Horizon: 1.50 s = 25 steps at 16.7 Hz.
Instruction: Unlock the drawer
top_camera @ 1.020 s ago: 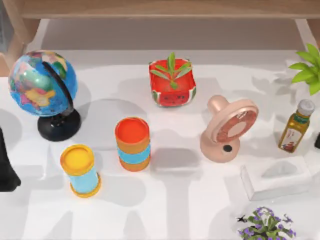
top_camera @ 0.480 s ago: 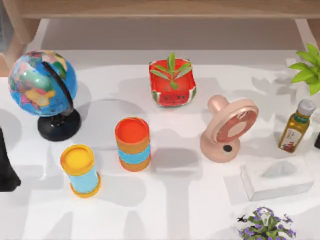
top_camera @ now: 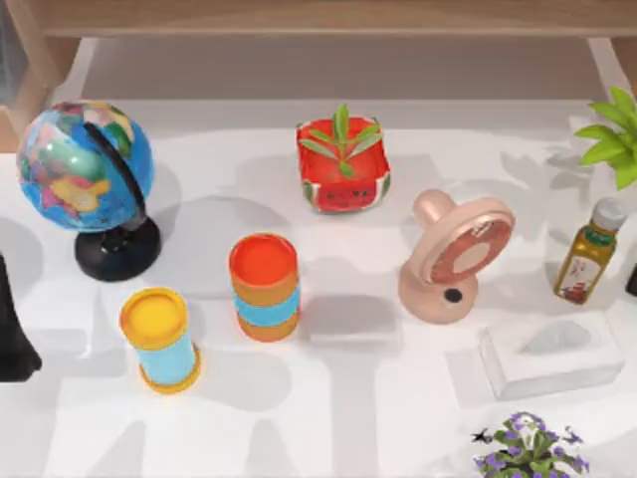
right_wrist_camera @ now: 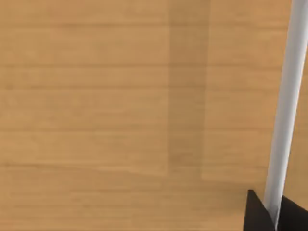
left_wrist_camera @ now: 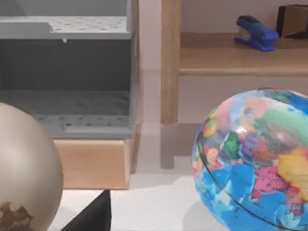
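Wooden panelling, likely the drawer front (right_wrist_camera: 96, 96), faces my right gripper (right_wrist_camera: 273, 212), which sits at its stiff, smooth white bar handle (right_wrist_camera: 288, 96), so I'd take that bar squarely, though I cannot tell how tightly it is held; the left arm (top_camera: 12, 339) is parked.

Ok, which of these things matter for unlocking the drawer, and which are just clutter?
For the job: wooden front with white bar; right gripper at that bar.

Lying about: globe, watermelon planter, orange canister, yellow canister, pink fan, oil bottle, tissue box, blue stapler; left arm parked at table's left edge.
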Each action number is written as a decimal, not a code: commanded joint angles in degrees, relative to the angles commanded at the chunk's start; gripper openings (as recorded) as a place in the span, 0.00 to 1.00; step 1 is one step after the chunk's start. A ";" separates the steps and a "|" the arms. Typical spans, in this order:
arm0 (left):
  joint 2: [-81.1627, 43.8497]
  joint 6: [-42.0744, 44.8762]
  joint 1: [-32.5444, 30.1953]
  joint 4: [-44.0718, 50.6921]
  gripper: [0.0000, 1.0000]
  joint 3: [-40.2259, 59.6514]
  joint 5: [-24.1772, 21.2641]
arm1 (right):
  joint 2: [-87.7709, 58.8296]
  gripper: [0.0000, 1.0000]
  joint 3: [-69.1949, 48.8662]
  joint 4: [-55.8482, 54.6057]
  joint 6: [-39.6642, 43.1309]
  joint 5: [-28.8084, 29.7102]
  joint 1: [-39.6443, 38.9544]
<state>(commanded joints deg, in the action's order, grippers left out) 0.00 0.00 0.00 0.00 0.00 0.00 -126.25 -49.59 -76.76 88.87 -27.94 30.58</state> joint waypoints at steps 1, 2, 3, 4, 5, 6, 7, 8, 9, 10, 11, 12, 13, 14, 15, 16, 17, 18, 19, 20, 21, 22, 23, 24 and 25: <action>0.00 0.00 0.00 0.00 1.00 0.00 0.00 | 0.84 0.00 2.35 -1.21 0.04 -0.75 0.76; 0.00 0.00 0.00 0.00 1.00 0.00 0.00 | 1.76 0.00 4.83 -2.52 0.11 -1.59 1.51; 0.00 0.00 0.00 0.00 1.00 0.00 0.00 | 2.65 0.00 6.97 -3.79 0.16 -2.43 2.20; 0.00 0.00 0.00 0.00 1.00 0.00 0.00 | 3.35 0.00 8.50 -4.84 0.16 -3.13 2.78; 0.00 0.00 0.00 0.00 1.00 0.00 0.00 | 3.79 0.00 9.43 -5.54 0.13 -3.60 3.17; 0.00 0.00 0.00 0.00 1.00 0.00 0.00 | 3.92 0.00 9.74 -5.79 0.11 -3.76 3.31; 0.00 0.00 0.00 0.00 1.00 0.00 0.00 | 3.92 0.00 9.74 -5.79 0.11 -3.76 3.31; 0.00 0.00 0.00 0.00 1.00 0.00 0.00 | 3.92 0.00 9.74 -5.79 0.11 -3.76 3.31; 0.00 0.00 0.00 0.00 1.00 0.00 0.00 | 3.69 0.00 9.42 -5.69 0.09 -3.60 3.12; 0.00 0.00 0.00 0.00 1.00 0.00 0.00 | 3.80 0.00 9.61 -5.87 0.10 -3.76 3.24; 0.00 0.00 0.00 0.00 1.00 0.00 0.00 | 4.17 0.00 10.41 -6.50 0.09 -4.33 3.73; 0.00 0.00 0.00 0.00 1.00 0.00 0.00 | 4.60 0.00 11.72 -7.38 0.07 -5.08 4.51; 0.00 0.00 0.00 0.00 1.00 0.00 0.00 | 5.09 0.00 13.39 -8.41 0.07 -5.96 5.49; 0.00 0.00 0.00 0.00 1.00 0.00 0.00 | 5.69 0.00 15.38 -9.56 0.07 -6.96 6.55; 0.00 0.00 0.00 0.00 1.00 0.00 0.00 | 6.38 0.00 17.46 -10.78 0.08 -8.04 7.61; 0.00 0.00 0.00 0.00 1.00 0.00 0.00 | 7.10 0.00 19.37 -11.97 0.08 -9.11 8.61; 0.00 0.00 0.00 0.00 1.00 0.00 0.00 | 7.67 0.00 20.79 -12.96 0.06 -10.00 9.46; 0.00 0.00 0.00 0.00 1.00 0.00 0.00 | 8.03 0.00 21.59 -13.60 0.04 -10.57 10.02; 0.00 0.00 0.00 0.00 1.00 0.00 0.00 | 8.12 0.00 21.79 -13.77 0.03 -10.72 10.17; 0.00 0.00 0.00 0.00 1.00 0.00 0.00 | 8.12 0.00 21.79 -13.77 0.03 -10.72 10.17; 0.00 0.00 0.00 0.00 1.00 0.00 0.00 | 8.12 0.00 21.79 -13.77 0.03 -10.72 10.17; 0.00 0.00 0.00 0.00 1.00 0.00 0.00 | 8.12 0.00 21.79 -13.77 0.03 -10.72 10.17; 0.00 0.00 0.00 0.00 1.00 0.00 0.00 | 8.12 0.08 21.79 -13.77 0.03 -10.72 10.17; 0.00 0.00 0.00 0.00 1.00 0.00 0.00 | 8.12 0.15 21.79 -13.77 0.03 -10.72 10.17; 0.00 0.00 0.00 0.00 1.00 0.00 0.00 | 8.12 0.23 21.79 -13.77 0.03 -10.72 10.17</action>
<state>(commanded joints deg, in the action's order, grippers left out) 0.00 0.00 0.00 0.00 0.00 0.00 -118.13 -27.80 -90.53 88.90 -38.66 40.75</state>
